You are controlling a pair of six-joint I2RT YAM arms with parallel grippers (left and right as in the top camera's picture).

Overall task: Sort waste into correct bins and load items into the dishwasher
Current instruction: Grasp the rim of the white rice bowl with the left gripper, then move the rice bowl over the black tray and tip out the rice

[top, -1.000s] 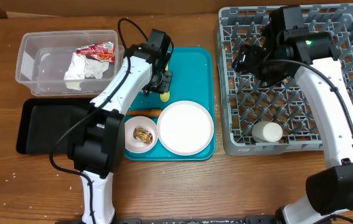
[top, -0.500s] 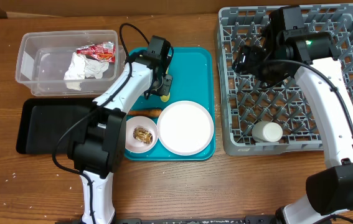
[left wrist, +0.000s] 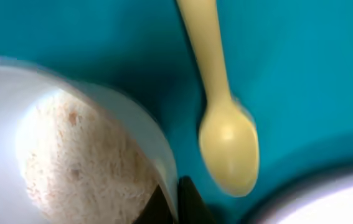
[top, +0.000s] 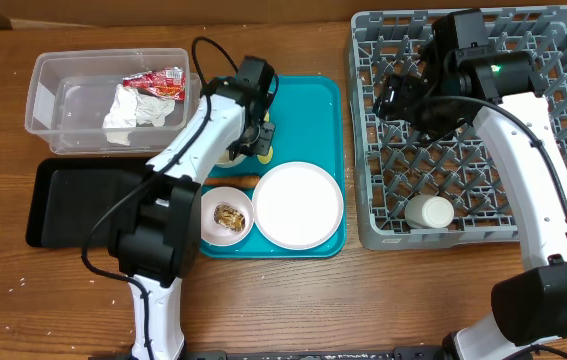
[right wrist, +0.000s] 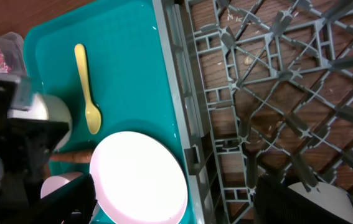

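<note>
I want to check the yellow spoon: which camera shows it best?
The right wrist view: the whole spoon shows on the teal tray. The left wrist view shows only its bowl and some handle, blurred. Overhead, the left arm hides most of it.

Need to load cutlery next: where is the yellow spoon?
In the right wrist view, the yellow spoon lies at left on the teal tray, bowl end toward the white plate, right beside the white cup pinched by the fingers of the left gripper.

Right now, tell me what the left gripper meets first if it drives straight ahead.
The left gripper most likely meets the rim of the white cup, right at its tip. The yellow spoon lies off to the side. Depth is unclear; it may already touch.
</note>
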